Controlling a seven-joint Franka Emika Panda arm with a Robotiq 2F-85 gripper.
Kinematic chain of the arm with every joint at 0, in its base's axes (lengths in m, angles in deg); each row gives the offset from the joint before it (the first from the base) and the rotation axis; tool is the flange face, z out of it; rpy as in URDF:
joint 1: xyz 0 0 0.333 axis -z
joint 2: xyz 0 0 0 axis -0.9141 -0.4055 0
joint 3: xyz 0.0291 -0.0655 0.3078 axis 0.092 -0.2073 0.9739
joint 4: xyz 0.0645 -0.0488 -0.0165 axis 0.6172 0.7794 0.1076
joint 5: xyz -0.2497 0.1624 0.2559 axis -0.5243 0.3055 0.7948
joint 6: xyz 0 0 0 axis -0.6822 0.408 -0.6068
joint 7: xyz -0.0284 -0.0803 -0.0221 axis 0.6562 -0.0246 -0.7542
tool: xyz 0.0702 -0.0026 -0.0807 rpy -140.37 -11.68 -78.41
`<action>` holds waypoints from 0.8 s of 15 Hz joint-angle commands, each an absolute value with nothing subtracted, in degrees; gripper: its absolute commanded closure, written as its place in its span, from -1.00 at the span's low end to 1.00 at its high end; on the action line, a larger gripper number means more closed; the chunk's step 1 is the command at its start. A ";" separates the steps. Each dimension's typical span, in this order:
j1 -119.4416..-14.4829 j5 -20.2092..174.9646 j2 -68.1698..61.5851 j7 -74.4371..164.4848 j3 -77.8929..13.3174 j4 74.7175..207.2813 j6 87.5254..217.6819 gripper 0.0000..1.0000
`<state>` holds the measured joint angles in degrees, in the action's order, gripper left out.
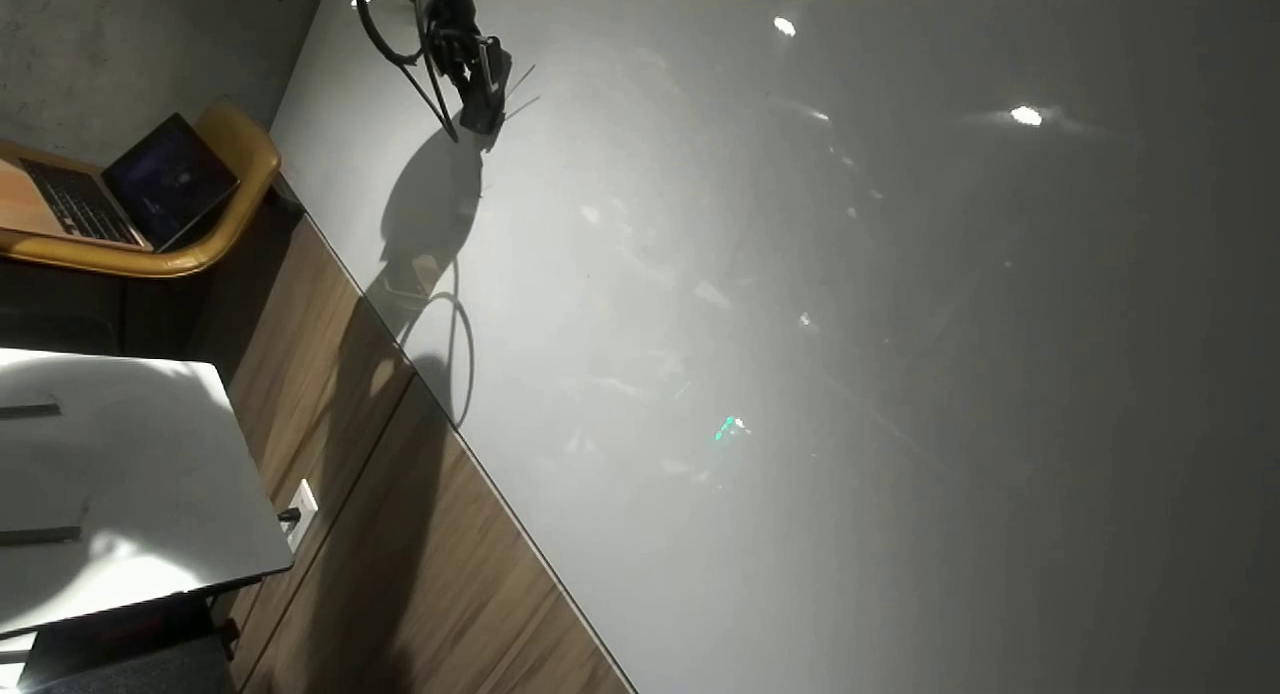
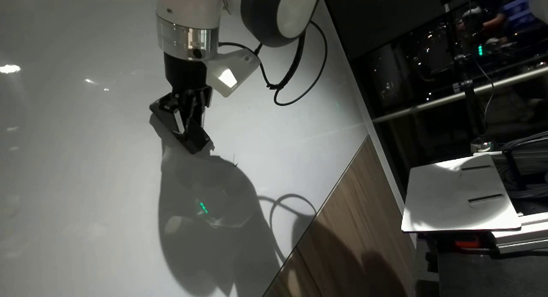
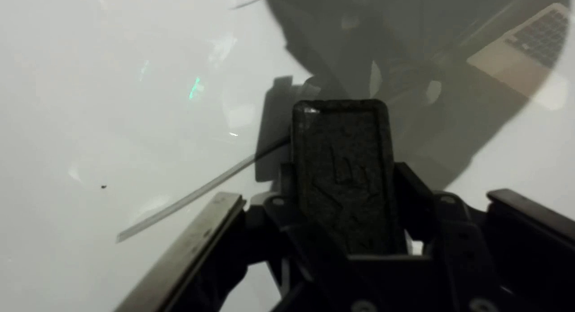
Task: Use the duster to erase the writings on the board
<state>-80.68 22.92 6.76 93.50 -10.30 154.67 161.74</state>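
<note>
In the wrist view my gripper (image 3: 349, 186) is shut on the duster (image 3: 343, 136), a dark rectangular block whose flat face shows between the two fingers. Both exterior views have the gripper (image 1: 482, 69) (image 2: 188, 117) and the duster (image 1: 484, 112) (image 2: 196, 141) close over the board (image 1: 800, 554) (image 2: 85, 168). Whether the block touches the board I cannot tell. Of the writings, a grey straight stroke (image 3: 202, 190) runs in behind the duster, and a thin dark curl (image 3: 252, 2) lies farther off. Short strokes (image 1: 523, 106) stick out beside the gripper; anything behind it is hidden.
Brown wood panelling (image 1: 470, 534) borders the board's lower edge. A white table top (image 1: 130, 454) (image 2: 458, 198) stands off the board. An open laptop (image 1: 170, 179) rests on a yellow chair (image 1: 245, 159). A loose black cable (image 2: 324, 53) hangs from the arm, whose shadow darkens the board.
</note>
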 commanded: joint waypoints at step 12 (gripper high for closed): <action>-73.88 23.39 17.06 88.17 -20.51 162.16 164.86 0.41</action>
<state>-77.91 24.17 16.06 91.83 -17.08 161.93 161.83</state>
